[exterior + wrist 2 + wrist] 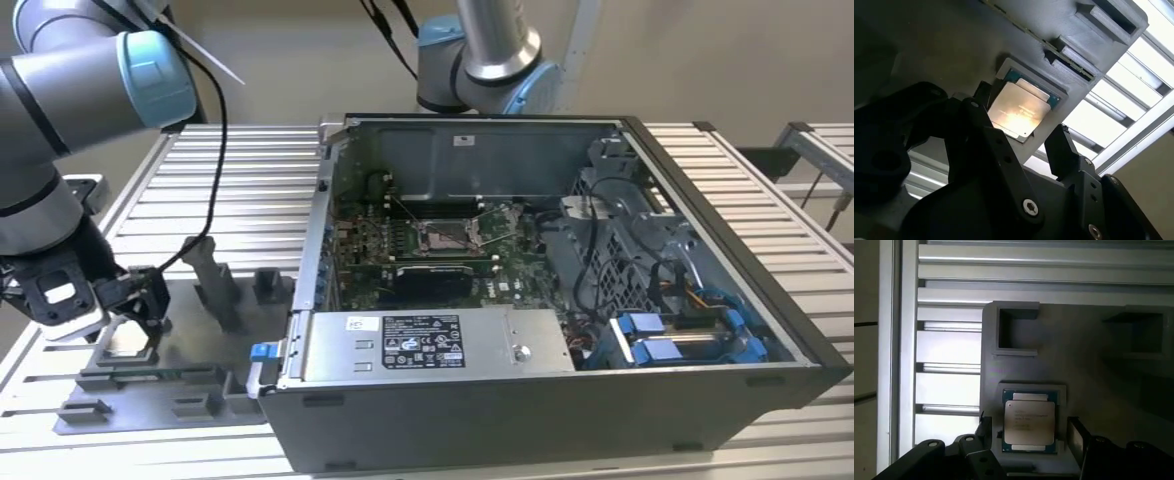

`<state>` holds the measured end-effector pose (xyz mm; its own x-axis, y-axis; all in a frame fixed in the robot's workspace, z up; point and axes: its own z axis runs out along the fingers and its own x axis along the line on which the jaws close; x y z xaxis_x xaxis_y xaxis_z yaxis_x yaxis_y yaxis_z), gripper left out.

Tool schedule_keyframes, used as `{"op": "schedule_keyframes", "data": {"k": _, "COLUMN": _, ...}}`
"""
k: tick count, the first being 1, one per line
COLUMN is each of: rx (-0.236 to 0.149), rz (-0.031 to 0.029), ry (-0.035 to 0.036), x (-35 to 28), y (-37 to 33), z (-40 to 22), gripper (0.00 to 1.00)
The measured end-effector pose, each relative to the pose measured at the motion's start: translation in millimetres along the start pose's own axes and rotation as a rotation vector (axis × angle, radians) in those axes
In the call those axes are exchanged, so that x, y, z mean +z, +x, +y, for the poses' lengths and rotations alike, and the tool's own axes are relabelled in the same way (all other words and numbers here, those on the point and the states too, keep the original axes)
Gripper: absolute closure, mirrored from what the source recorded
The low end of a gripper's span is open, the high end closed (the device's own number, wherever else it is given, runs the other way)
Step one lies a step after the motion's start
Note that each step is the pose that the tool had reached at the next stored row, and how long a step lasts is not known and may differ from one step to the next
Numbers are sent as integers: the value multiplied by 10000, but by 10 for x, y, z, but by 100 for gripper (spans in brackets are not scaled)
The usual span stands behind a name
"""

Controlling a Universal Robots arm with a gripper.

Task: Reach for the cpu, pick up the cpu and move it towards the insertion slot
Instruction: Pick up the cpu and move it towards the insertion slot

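Note:
The cpu [1029,422] is a silvery square plate lying flat in a recess of the grey fixture plate [1094,365]; the second wrist view shows the cpu [1019,112] too. My gripper [1030,432] stands open over it, one black finger on each side with a small gap to the cpu's edges. In the exterior view my gripper [134,315] hangs low over the fixture plate [174,400] at the exterior view's left. The insertion slot [443,237], a shiny metal frame with a dark centre, sits on the green board inside the open computer case [694,380].
Upright grey fixture blocks [220,285] stand on the plate between my gripper and the case wall. A second arm [481,50] rises behind the case. A grey power supply box [427,345] and cables [627,260] crowd the case interior. The table is ribbed metal [240,170].

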<state>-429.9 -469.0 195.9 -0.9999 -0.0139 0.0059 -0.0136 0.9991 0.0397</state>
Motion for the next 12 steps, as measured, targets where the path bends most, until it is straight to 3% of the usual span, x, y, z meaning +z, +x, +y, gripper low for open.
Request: {"op": "schedule_keyframes", "data": {"k": 12, "rx": 0, "rz": 2, "ry": 0, "x": 100, "y": 2, "z": -4, "gripper": 0}}
